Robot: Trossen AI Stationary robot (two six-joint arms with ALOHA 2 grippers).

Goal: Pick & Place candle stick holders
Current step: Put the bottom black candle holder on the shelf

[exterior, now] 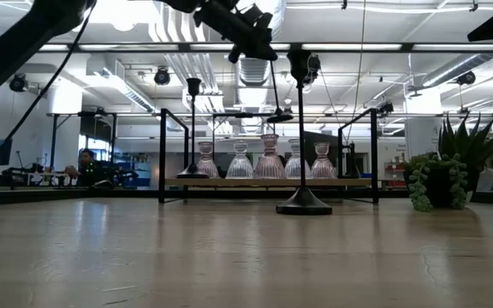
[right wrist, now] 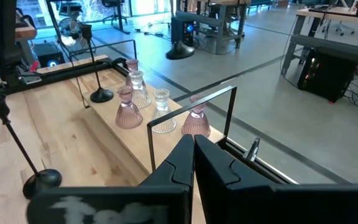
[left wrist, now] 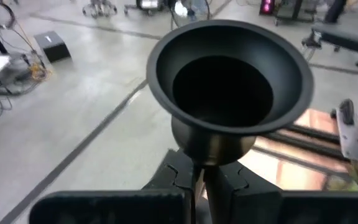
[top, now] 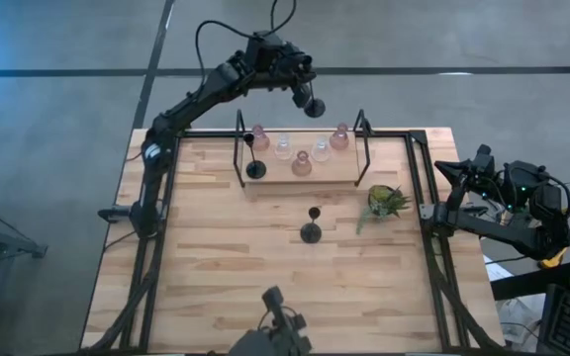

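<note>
My left gripper (top: 303,94) is raised above the table's far edge, behind the wooden tray (top: 339,180), and is shut on a black candle stick holder (left wrist: 229,93). Its wide cup faces the left wrist camera. A second black holder (top: 311,231) stands on its round base at mid-table. A third (top: 255,168) stands on the tray's left end. Several pink and clear glass holders (top: 302,158) stand on the tray. My right gripper (right wrist: 193,143) waits shut at the table's right edge, touching nothing. My left gripper pinches the holder's thin stem (left wrist: 205,186) between its two fingers, just below the cup. The holder is lifted clear and tilted. In the low view its stem (exterior: 274,85) slants down from the gripper to the round base (exterior: 279,115), which hangs above the tray.
A black wire frame (top: 239,148) rises around the tray, with upright posts at both ends. A small green plant (top: 386,201) sits right of mid-table. Black rails (top: 419,198) run along the table's left and right sides. Bare wood lies toward the near edge.
</note>
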